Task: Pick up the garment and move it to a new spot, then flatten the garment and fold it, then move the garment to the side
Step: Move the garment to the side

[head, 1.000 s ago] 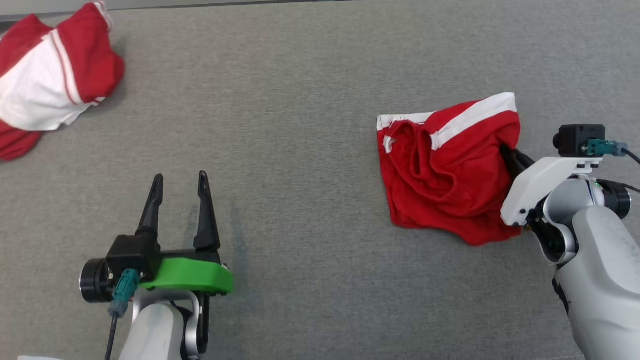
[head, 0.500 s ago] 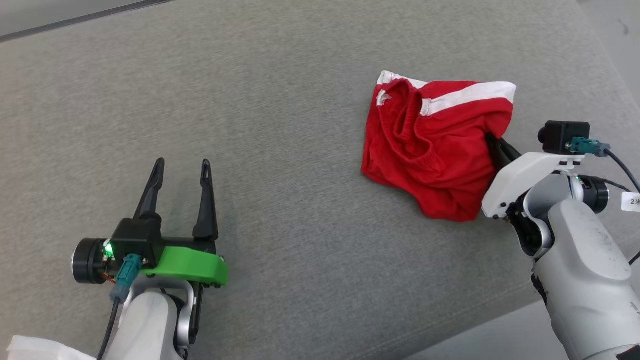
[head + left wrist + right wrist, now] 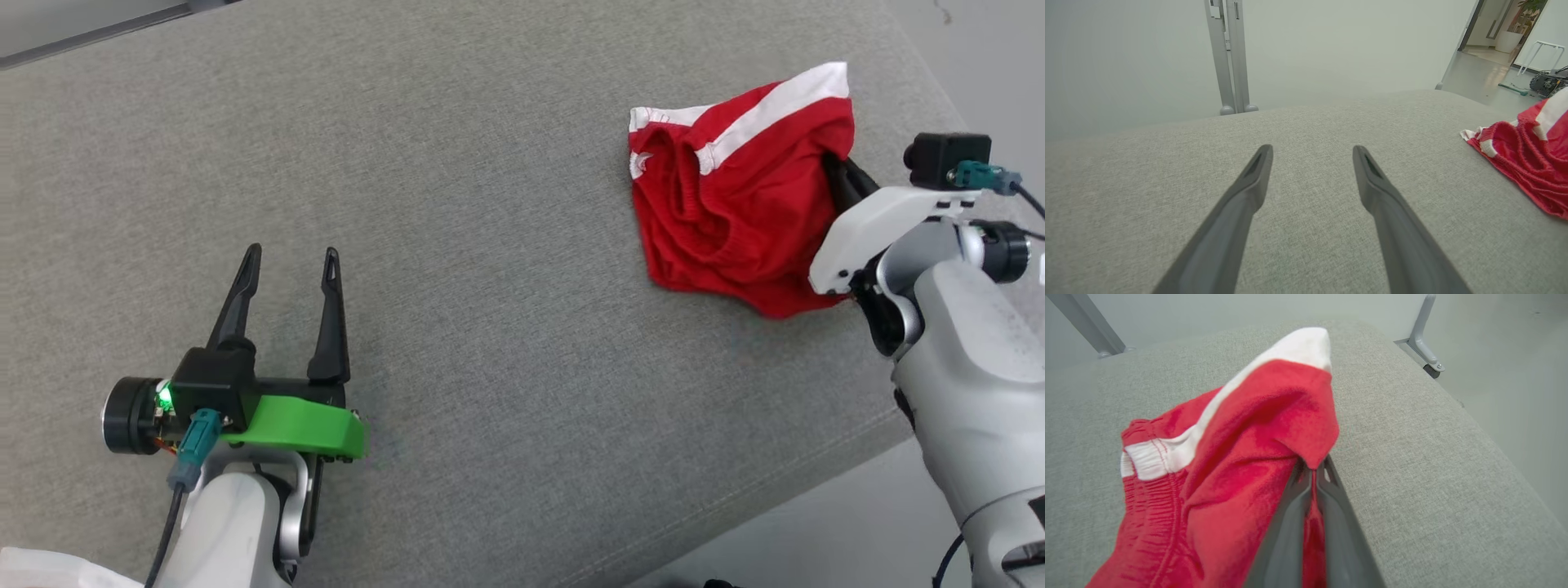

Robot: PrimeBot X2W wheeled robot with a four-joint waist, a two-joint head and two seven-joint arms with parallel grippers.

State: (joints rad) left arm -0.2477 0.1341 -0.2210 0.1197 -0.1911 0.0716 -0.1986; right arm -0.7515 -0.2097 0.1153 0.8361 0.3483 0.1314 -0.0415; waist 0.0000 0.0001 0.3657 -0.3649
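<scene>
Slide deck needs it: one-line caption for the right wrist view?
Right tool shut on a fold of the red-and-white garment lying on the grey fabric surface.

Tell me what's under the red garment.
The grey cushion runs beneath the garment; that patch is covered. The right gripper is shut on its edge, tips partly hidden by cloth.

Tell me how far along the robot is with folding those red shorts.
Done: the right gripper is shut on an edge of the red shorts. In hand: the move to the side, with the shorts roughly folded near the right end of the grey cushion. Left: finishing the move and letting go; the left gripper hangs open, apart from them.
</scene>
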